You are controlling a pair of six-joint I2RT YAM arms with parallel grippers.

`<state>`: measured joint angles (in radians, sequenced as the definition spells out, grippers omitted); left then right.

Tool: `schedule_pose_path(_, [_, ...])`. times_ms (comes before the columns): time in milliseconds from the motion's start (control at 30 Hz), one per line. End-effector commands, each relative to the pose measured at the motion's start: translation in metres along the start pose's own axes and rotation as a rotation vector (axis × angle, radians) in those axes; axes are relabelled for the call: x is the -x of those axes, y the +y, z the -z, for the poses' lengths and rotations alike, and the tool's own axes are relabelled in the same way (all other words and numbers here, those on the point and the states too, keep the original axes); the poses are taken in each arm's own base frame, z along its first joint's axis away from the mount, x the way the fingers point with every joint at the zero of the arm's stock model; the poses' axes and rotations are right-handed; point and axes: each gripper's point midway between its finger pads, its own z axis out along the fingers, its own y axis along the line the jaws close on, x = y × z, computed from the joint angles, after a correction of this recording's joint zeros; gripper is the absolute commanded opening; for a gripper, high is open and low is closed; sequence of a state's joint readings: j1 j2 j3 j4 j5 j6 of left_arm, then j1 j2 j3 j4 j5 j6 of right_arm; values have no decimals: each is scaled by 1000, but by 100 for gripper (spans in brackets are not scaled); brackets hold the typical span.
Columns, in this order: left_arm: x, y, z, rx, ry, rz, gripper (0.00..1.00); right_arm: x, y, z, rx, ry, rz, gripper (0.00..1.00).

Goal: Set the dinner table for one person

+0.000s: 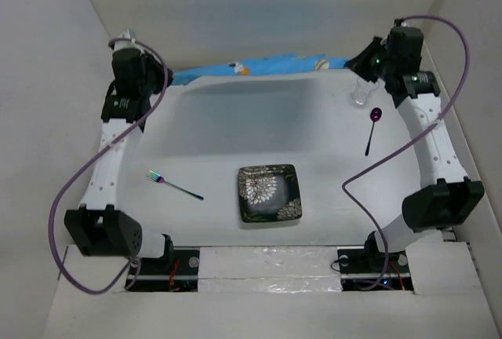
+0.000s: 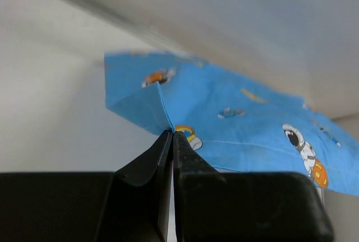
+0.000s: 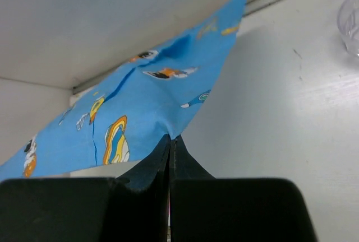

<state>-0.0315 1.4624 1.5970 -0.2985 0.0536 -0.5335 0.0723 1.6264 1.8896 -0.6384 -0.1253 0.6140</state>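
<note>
A blue cartoon-print cloth [image 1: 259, 67] is stretched in the air well above the white dinner table [image 1: 259, 123]. My left gripper [image 2: 172, 133] is shut on the cloth's [image 2: 235, 119] left near edge. My right gripper [image 3: 170, 137] is shut on the cloth's [image 3: 140, 102] right near edge. In the top view the left gripper [image 1: 162, 78] and right gripper [image 1: 354, 63] sit at the cloth's two ends. A dark floral square plate [image 1: 269, 193] lies near the front middle. A fork [image 1: 174, 184] lies to its left. A purple spoon [image 1: 372, 129] lies at the right.
A clear glass [image 1: 362, 92] stands by the right gripper, near the spoon's bowl; its rim shows in the right wrist view [image 3: 350, 22]. White upright panels [image 1: 259, 9] close the table's back and sides. Purple cables loop beside both arms.
</note>
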Motion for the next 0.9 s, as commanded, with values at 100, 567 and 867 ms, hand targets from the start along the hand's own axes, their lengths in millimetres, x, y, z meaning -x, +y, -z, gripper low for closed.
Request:
schedule_pose_path(100, [-110, 59, 5, 17, 142, 43, 0, -130, -106, -43, -140, 244, -40, 0])
schedule_pose_path(567, [-291, 151, 18, 191, 546, 70, 0, -246, -198, -30, -346, 483, -84, 0])
schedule_pose_path(867, [-315, 174, 47, 264, 642, 30, 0, -268, -209, 11, -392, 527, -90, 0])
